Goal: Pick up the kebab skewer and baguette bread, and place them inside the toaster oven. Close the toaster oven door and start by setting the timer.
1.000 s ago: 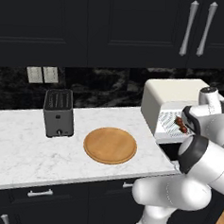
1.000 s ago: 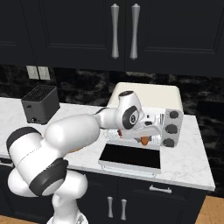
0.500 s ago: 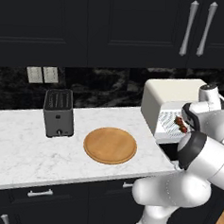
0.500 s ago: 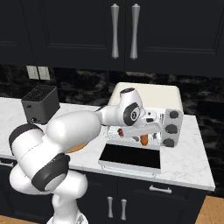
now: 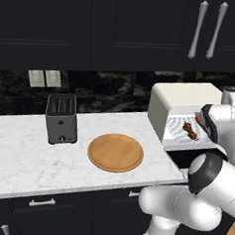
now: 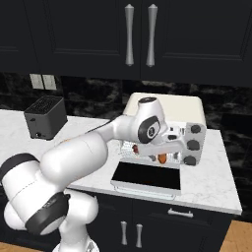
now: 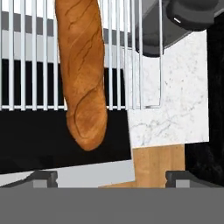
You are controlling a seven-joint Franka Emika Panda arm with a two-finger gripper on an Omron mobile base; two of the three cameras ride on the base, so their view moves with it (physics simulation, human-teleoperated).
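From the hand view I see the baguette bread (image 7: 83,78) lying on the wire rack (image 7: 127,57) of the toaster oven (image 5: 182,101), its rounded end poking past the rack's front edge over the dark glass of the toaster oven door (image 6: 147,176), which hangs folded down and open. My end effector (image 7: 111,177) sits just in front of that bread tip with its two fingers spread wide apart, gripping nothing. In the left base view the kebab skewer (image 5: 190,129) rests on the rack inside the oven cavity. The oven stands at the right end of the marble worktop (image 5: 22,157). A round wooden board (image 5: 115,152) lies bare beside it, and the black slot toaster (image 5: 61,118) stands further left.
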